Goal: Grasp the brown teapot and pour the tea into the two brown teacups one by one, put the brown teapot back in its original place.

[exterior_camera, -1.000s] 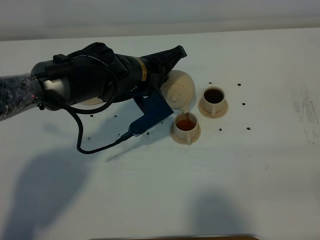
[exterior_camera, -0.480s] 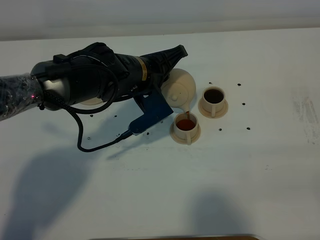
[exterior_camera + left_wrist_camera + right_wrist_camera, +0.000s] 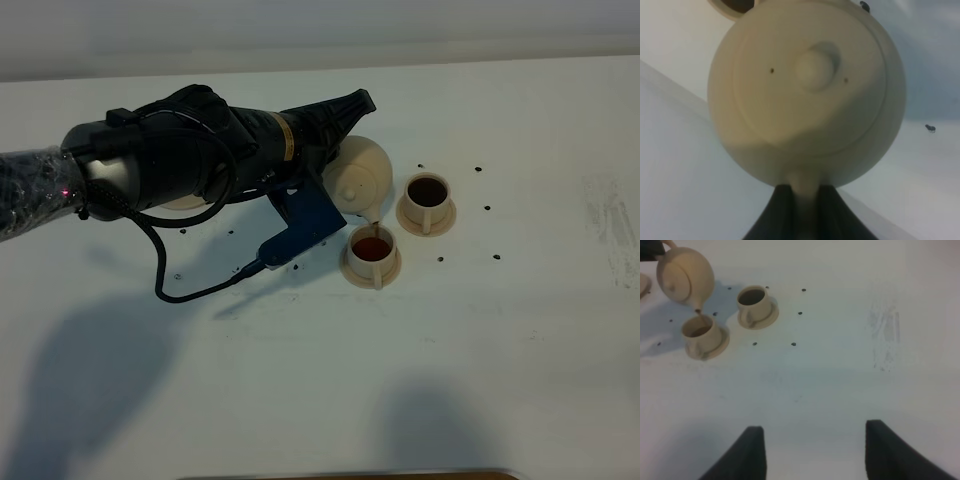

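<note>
My left gripper is shut on the loop handle of the brown teapot and holds it tilted, spout down, over the nearer teacup. A thin stream of tea runs from the spout into that cup, which holds amber tea. The second teacup stands to its right with dark tea in it. The left wrist view shows the teapot's lid close up, with my left gripper around the handle. The wide saucer is mostly hidden behind my left arm. My right gripper is open and empty, away from the cups.
Small dark specks lie scattered on the white table around the cups. A black cable hangs from my left arm over the table. A faint scuffed patch marks the table to the right.
The teapot has stayed over the nearer cup, and the tea stream keeps running. The arms have held still.
</note>
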Controlling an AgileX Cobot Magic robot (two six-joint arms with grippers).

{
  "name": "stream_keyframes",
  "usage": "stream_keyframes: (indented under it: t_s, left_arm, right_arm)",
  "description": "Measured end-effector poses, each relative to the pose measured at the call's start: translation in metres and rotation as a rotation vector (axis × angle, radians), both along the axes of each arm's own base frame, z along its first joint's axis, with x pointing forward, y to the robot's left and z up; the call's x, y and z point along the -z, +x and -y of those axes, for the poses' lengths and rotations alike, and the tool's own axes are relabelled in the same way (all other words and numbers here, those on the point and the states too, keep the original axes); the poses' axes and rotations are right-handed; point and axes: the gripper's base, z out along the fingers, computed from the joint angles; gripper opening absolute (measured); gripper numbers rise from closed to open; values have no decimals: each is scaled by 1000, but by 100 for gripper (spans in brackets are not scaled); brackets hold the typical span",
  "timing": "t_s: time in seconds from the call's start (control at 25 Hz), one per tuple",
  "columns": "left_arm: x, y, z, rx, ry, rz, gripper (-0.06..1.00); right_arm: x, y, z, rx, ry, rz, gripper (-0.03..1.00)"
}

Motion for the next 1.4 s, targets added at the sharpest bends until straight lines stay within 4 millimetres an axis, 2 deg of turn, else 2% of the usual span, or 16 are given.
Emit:
stream_keyframes:
  t_s: [1.4]
  left_arm:
    - [5, -10, -1, 63, 39, 23, 16]
  right_arm:
    - [0, 0, 0, 0, 0, 0, 43]
